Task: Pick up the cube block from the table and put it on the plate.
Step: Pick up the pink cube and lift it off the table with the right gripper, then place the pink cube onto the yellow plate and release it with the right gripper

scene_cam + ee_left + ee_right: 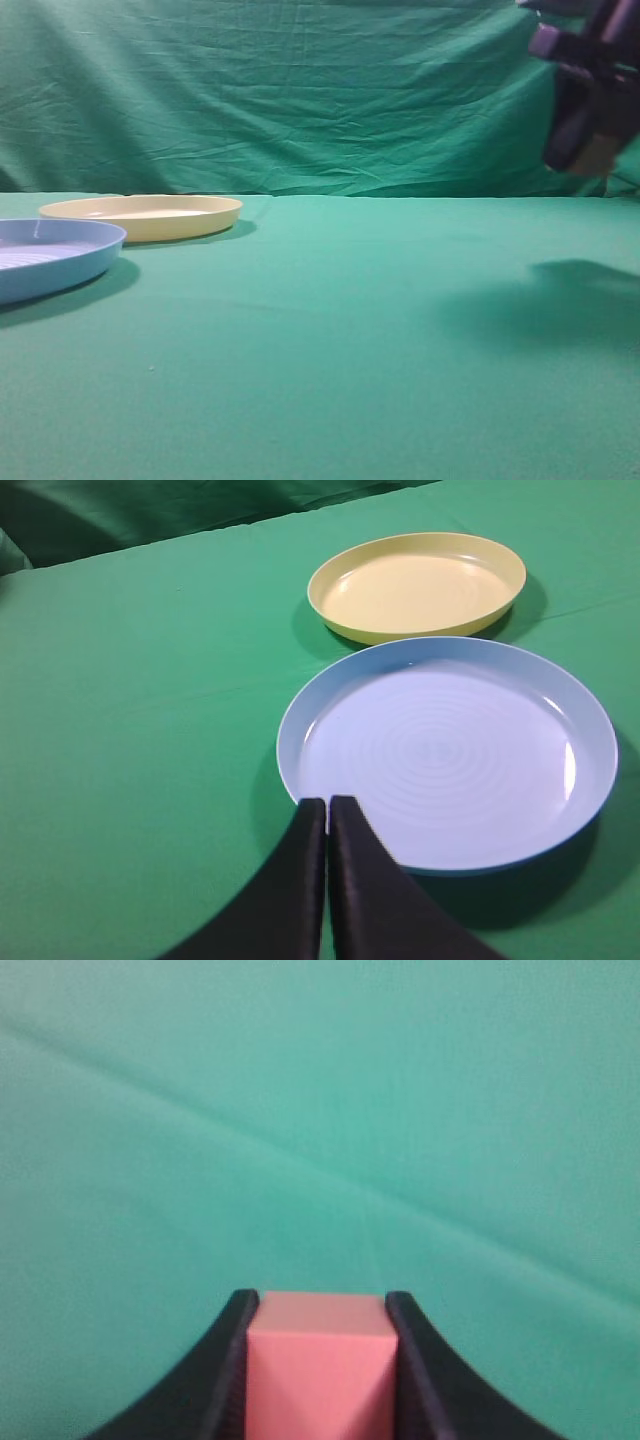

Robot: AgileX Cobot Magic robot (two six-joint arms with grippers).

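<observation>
High over the bench's right side, cube block (pixel 318 1360) pinched between the right gripper (pixel 318 1370) fingers, well clear of the green bench (pixel 330 330), cream plate (pixel 150 215) far left beside blue plate (pixel 50 255), left gripper (pixel 328 825) pressed closed, empty.

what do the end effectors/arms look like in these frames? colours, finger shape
Left end effector: two matte black fingers, broad at the base, curving to narrow tips. Right end effector: the same black curved fingers, faintly ribbed on their inner faces. In the exterior view it is a blurred dark purplish-black body holding the cube block. No cables or markings visible.
</observation>
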